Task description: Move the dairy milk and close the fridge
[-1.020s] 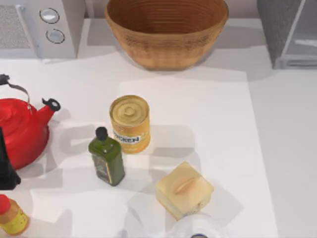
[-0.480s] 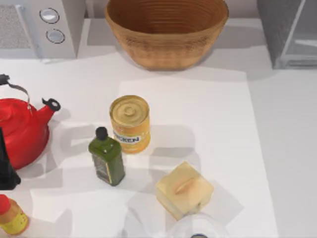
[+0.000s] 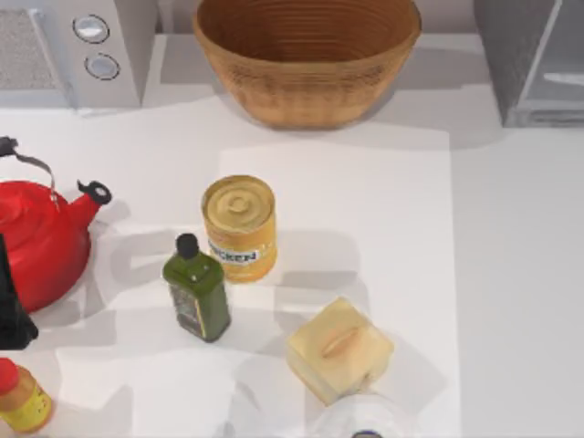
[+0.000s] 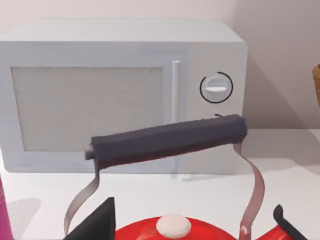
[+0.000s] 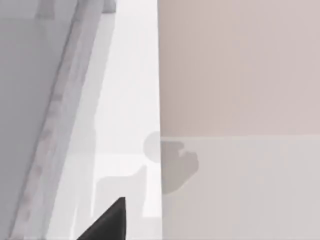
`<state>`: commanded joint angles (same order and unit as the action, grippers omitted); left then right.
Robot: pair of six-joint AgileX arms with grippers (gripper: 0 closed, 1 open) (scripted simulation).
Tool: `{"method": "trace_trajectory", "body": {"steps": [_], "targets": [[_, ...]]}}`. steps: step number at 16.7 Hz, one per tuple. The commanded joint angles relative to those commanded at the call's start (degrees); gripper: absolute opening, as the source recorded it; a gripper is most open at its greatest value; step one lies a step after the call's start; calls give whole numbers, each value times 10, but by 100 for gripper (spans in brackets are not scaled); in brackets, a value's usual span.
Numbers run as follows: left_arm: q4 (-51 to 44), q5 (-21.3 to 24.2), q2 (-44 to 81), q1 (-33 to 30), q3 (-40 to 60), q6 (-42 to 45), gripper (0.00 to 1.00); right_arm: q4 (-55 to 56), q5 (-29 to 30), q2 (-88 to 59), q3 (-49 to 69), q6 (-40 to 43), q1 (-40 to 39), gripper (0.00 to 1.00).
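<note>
**Fig.** Tabletop scene, listed near to far.

**L gripper** (image 4: 97, 224): one dark tip is seen just above the red kettle (image 3: 36, 239), in front of its black handle (image 4: 165, 142). How far it is opened cannot be told, and nothing is seen held. The L arm (image 3: 11, 310) is parked at the tabletop's left edge, touching or just beside the kettle.

**R gripper** (image 5: 107, 222): a dark tip is seen close to a grey panel, w/ a pale wall beyond. Its opening cannot be told, and no object is seen in its grasp.

**Near edge:** a small yellow bottle w/ red cap (image 3: 20, 397) is placed at the near-left corner. A white rounded object (image 3: 365, 422) is cut off by the near edge. A pale yellow block (image 3: 339, 349) is set just behind it.

**Centre:** a dark green bottle (image 3: 196, 290) is stood upright. A yellow can (image 3: 239, 226) is stood just beside and behind it.

**Far edge:** a wicker basket (image 3: 306, 64) is placed at mid-edge and a microwave (image 3: 109, 55) at the far-left corner. The fridge (image 3: 511, 55) is located at the far-right corner, w/ pale interior visible from above.

**Surface and room:** the table (image 3: 520, 274) is white, and a pale wall is seen behind the microwave.
</note>
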<state>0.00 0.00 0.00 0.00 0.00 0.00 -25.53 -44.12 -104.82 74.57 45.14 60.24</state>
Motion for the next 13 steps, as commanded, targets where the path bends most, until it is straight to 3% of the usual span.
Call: {"method": "trace_trajectory", "body": {"steps": [4, 10, 13], "targets": [[0, 0, 0, 0, 0, 0, 100, 82, 15, 0, -3, -84, -65, 100], [0, 0, 0, 0, 0, 0, 100, 90, 16, 3, -8, -90, -65, 100], [0, 0, 0, 0, 0, 0, 100, 101, 48, 5, -22, -119, -100, 100]]}}
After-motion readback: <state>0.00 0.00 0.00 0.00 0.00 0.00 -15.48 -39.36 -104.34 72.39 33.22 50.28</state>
